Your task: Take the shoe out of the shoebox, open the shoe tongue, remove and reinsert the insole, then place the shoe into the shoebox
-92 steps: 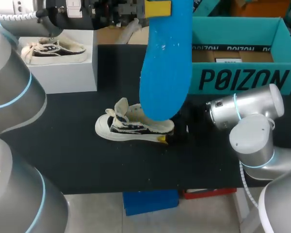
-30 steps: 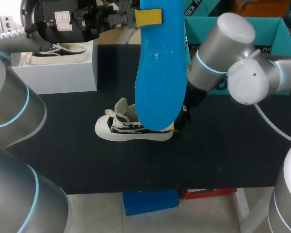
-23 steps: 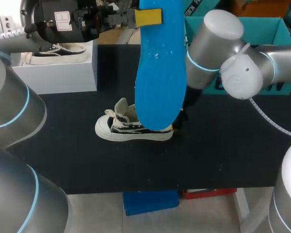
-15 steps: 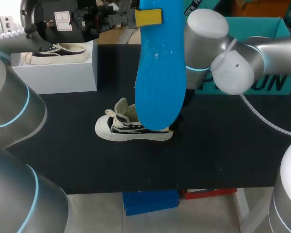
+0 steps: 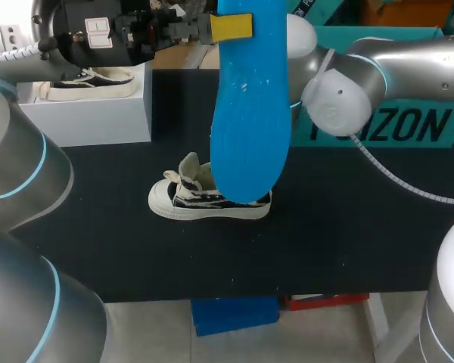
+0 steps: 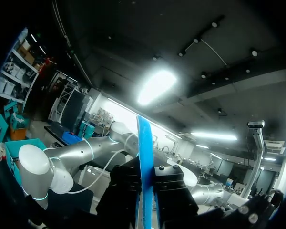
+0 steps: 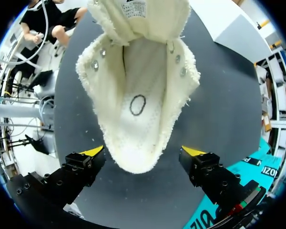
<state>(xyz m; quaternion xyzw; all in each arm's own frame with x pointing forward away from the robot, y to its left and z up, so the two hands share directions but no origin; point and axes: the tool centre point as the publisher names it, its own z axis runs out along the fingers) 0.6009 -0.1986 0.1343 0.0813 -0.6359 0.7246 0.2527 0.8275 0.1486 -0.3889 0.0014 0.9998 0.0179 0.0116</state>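
The blue insole point(image 5: 250, 106) hangs upright high over the table, pinched at its upper end by my left gripper point(image 5: 228, 26), which is shut on it. In the left wrist view the insole point(image 6: 144, 157) shows edge-on between the fingers. The cream shoe point(image 5: 209, 198) lies on the black table point(image 5: 121, 242) below it. My right arm point(image 5: 337, 94) comes in over the shoe, its gripper hidden behind the insole. In the right wrist view my right gripper point(image 7: 143, 152) is open, a finger on each side of the heel of the shoe point(image 7: 138, 95), tongue folded forward, not touching it.
The teal shoebox point(image 5: 408, 121) stands at the back right, open side up; its corner shows behind my right gripper as the shoebox point(image 7: 214, 217). At the back left a white box point(image 5: 98, 113) carries a second shoe point(image 5: 87, 82).
My right arm has risen a little and turned over the shoe, its gripper passing behind the insole. The left arm and the insole have kept still, as has the shoe.
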